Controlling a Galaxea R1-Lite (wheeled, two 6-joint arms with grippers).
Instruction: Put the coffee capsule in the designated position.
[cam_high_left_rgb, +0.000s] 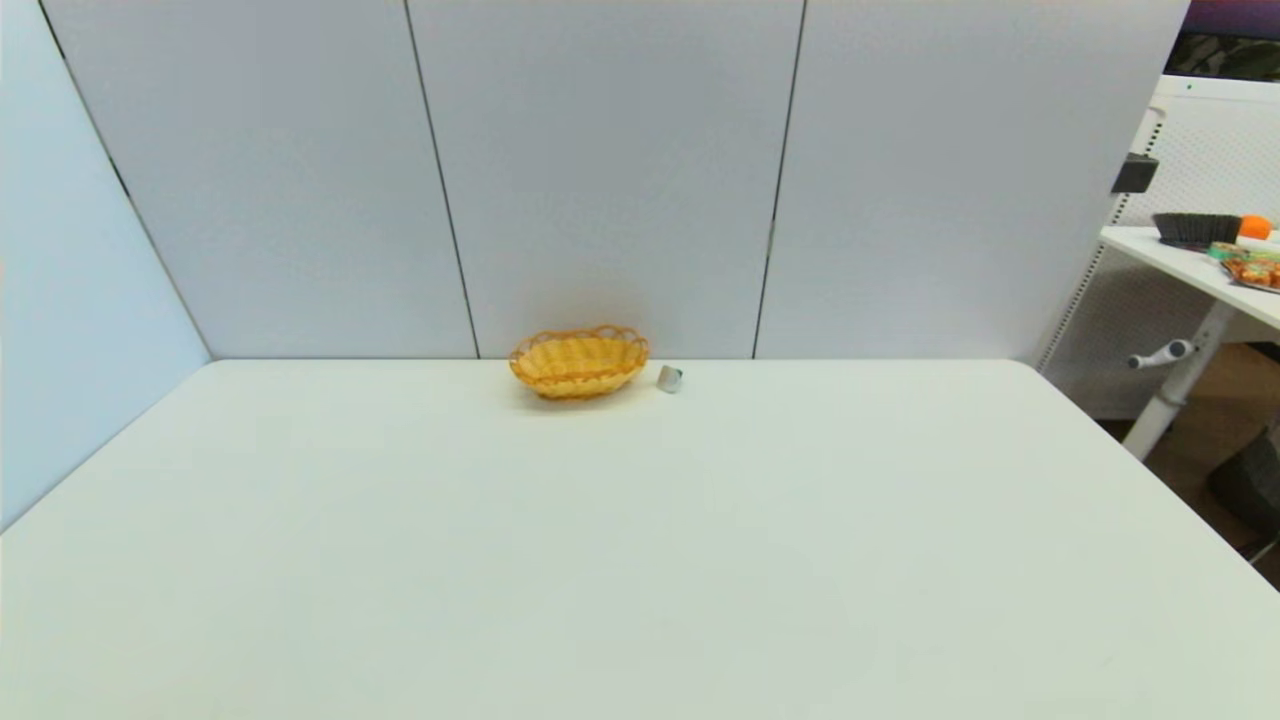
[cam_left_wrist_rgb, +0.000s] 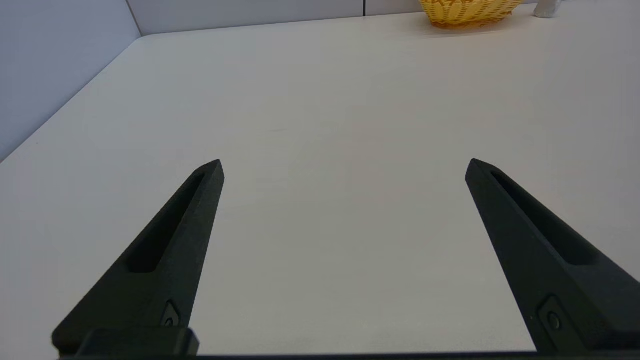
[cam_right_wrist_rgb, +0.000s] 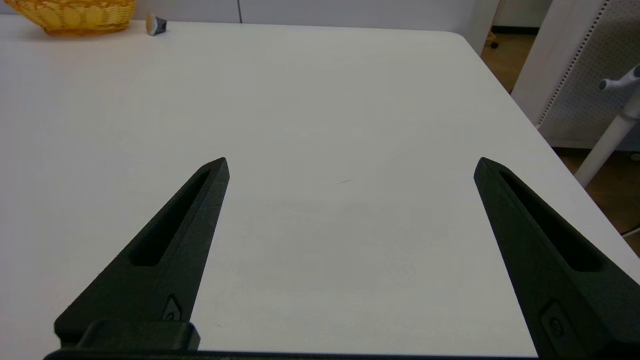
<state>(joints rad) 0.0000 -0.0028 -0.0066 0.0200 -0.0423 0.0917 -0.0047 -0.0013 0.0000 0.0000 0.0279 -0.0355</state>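
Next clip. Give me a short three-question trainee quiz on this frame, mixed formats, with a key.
1. True or false: the coffee capsule already lies inside the wicker basket.
2. Multiple choice: seen from the robot's head, the capsule sits A) on the basket's left, B) on the basket's right, C) in front of the basket, near the robot.
3. Fill in: the left end effector and right end effector both have their fingers ____.

Key: 1 false, it rests on the white table just beside the basket; 2 B; 3 open, each holding nothing, far back from the basket.
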